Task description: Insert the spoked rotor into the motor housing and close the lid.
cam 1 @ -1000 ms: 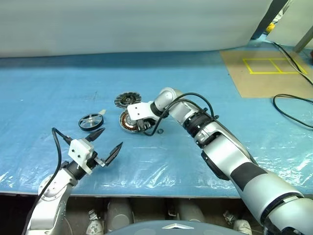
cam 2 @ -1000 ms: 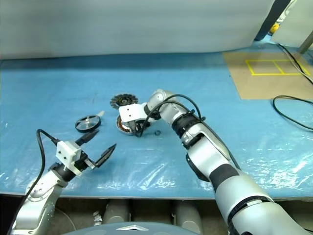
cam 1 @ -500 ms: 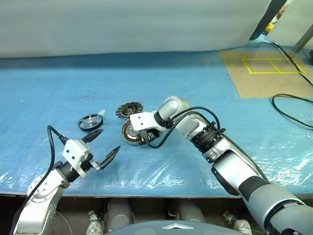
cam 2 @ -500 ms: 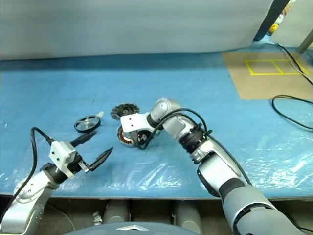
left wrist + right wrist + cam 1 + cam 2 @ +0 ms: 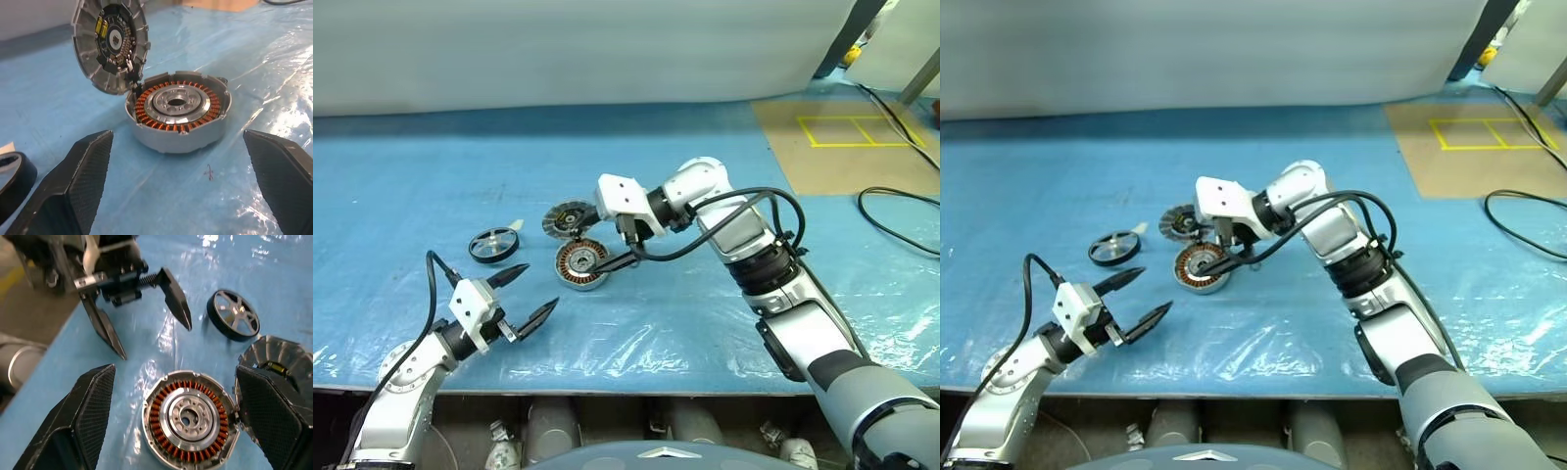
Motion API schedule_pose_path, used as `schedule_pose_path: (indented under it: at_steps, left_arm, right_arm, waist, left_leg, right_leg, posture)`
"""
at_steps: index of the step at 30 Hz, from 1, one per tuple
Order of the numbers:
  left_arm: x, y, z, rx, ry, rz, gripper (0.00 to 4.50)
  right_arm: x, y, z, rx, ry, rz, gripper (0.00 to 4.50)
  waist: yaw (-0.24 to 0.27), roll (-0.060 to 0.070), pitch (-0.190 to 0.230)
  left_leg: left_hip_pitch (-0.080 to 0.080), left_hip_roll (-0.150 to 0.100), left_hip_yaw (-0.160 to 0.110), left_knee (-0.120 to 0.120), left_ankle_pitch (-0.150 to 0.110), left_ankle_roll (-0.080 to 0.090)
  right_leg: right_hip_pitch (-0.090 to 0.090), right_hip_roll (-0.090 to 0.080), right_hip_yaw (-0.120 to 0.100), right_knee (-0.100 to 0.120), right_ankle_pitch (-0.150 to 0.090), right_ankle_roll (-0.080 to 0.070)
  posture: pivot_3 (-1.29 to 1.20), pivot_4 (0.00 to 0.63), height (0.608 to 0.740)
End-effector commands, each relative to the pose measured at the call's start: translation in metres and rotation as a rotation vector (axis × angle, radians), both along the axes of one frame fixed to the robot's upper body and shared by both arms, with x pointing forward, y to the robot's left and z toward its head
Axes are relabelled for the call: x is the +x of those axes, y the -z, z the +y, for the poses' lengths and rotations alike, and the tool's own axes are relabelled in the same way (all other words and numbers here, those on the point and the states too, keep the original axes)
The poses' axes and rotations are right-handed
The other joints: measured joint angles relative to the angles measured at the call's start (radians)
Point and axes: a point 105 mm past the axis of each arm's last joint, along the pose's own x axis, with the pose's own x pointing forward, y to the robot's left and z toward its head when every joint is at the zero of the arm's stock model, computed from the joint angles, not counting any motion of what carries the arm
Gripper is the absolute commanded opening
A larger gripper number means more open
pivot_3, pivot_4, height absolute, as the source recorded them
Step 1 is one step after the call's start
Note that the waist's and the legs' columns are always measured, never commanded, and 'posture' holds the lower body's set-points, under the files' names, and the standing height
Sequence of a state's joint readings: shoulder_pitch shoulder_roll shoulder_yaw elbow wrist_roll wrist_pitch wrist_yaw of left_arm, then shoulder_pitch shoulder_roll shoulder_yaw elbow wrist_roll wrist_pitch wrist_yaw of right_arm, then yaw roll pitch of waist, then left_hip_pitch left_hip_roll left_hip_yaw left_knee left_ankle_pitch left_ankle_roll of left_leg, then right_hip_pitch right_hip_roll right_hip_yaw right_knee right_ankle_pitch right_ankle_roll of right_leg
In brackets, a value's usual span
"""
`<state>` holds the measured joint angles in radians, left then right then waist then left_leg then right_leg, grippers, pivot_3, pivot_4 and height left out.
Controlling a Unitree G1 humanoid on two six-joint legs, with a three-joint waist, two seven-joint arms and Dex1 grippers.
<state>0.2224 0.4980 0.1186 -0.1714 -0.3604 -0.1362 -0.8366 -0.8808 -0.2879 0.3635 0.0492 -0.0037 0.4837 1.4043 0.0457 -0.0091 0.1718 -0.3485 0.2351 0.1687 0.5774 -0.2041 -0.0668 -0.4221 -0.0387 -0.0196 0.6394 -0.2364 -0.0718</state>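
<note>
Lying flat on the glossy blue plastic sheet [image 5: 705, 323], the small dark metal spoked rotor [image 5: 494, 244], a thin ring with slim silvery spokes running to a central hub, sits at about nine o'clock from the motor housing, well apart from it and untouched. A small white scrap [image 5: 516, 225] lies just beside it.

The short round silver-rimmed motor housing [image 5: 581, 265] is open, showing its ring of copper-orange windings around a polished silver hub. Its round grey lid [image 5: 567, 218] is joined to the rim at roughly eleven o'clock and stands tilted back, with the radially striped inside and dark centre facing up and outward.

Since a second ago my right gripper [image 5: 627, 251] has risen off the housing, where its fingers were down at the rim, and now hangs above it at about two o'clock, jaws spread wide and holding nothing. In the right wrist view its two black textured fingers flank the housing without touching it. The housing and lid look to have shifted slightly on the sheet.

My left gripper [image 5: 522, 298] hovers near the sheet's front edge, at about seven o'clock from the housing, its pointed black fingers parted wide and empty, much as before.
</note>
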Motion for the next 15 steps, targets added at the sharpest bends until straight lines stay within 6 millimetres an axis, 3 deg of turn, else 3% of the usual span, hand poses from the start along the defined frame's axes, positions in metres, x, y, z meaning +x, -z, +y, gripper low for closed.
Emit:
schedule_pose_path:
  at_steps: [1, 3, 7, 15]
  left_arm:
    - [-0.001, -0.006, -0.003, -0.009, 0.028, -0.029, 4.5]
    - [-0.001, -0.006, -0.008, -0.018, 0.042, -0.03, 4.5]
    - [0.002, -0.007, -0.015, -0.037, 0.055, -0.03, 4.5]
    - [0.004, -0.005, -0.018, -0.049, 0.065, -0.028, 4.5]
  right_arm:
    - [0.009, 0.012, -0.017, 0.094, 0.141, 0.003, 4.16]
    - [0.017, 0.017, -0.021, 0.192, 0.251, 0.029, 4.16]
    - [0.024, 0.046, -0.036, 0.267, 0.432, 0.017, 4.16]
    - [0.019, 0.079, -0.055, 0.256, 0.539, 0.066, 4.16]
  waist:
    - [0.004, -0.001, -0.001]
    - [0.003, -0.001, 0.0]
    - [-0.002, -0.001, 0.0]
    - [-0.001, 0.0, 0.0]
  left_leg:
    - [0.0, 0.0, 0.0, 0.0, 0.0, 0.0]
    - [0.0, -0.001, 0.0, 0.0, 0.002, -0.003]
    - [0.0, -0.001, 0.0, 0.0, 0.002, -0.004]
    - [0.0, -0.001, 0.0, 0.0, 0.002, -0.004]
  right_leg:
    - [0.0, 0.0, 0.0, 0.0, 0.0, 0.0]
    - [0.0, 0.0, 0.0, -0.001, 0.0, 0.0]
    - [0.0, 0.0, 0.001, 0.0, 0.0, 0.0]
    - [0.0, 0.0, 0.001, 0.0, 0.0, 0.001]
  posture:
    - [0.0, 0.15, 0.74]
    - [0.0, 0.15, 0.74]
    - [0.0, 0.15, 0.74]
    - [0.0, 0.15, 0.74]
